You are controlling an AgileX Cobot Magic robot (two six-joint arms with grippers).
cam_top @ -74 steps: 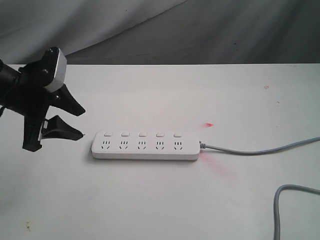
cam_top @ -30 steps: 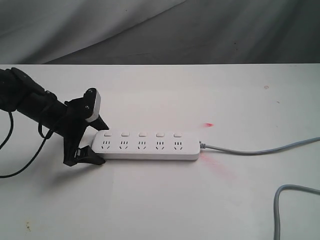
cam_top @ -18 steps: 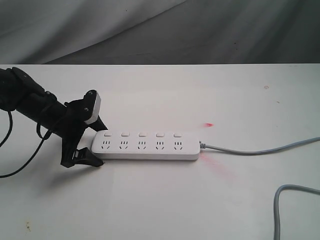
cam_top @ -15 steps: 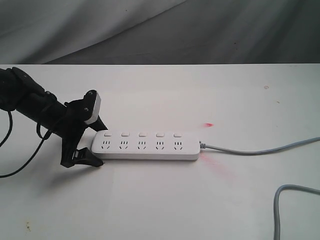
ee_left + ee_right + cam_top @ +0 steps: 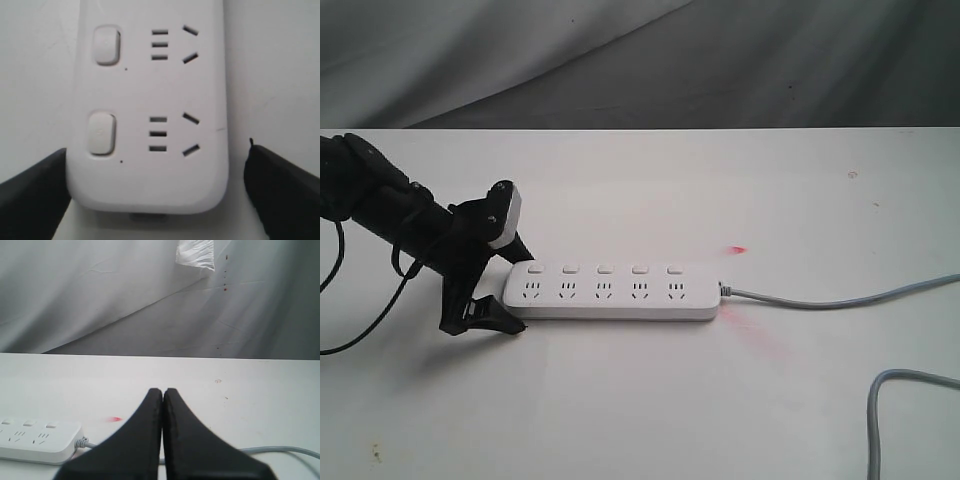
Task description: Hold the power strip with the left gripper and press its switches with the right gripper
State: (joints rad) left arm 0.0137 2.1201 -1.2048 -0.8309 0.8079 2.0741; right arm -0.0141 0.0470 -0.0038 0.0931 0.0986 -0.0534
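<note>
The white power strip lies flat on the table, its grey cable trailing right. Five switches run along its far edge; two switches show in the left wrist view. My left gripper is open and straddles the strip's left end. In the left wrist view, the left gripper has one jaw against the strip's side and the other a small gap away. My right gripper is shut on nothing and hovers off to the right of the power strip; it is out of the exterior view.
The white table ends at a grey cloth backdrop. A second loop of grey cable lies at the front right. Red light spots mark the table near the strip's cable end.
The left arm came down from above the table's left side and set its open jaws around the strip's left end. Over the last half second nothing visibly moves.
</note>
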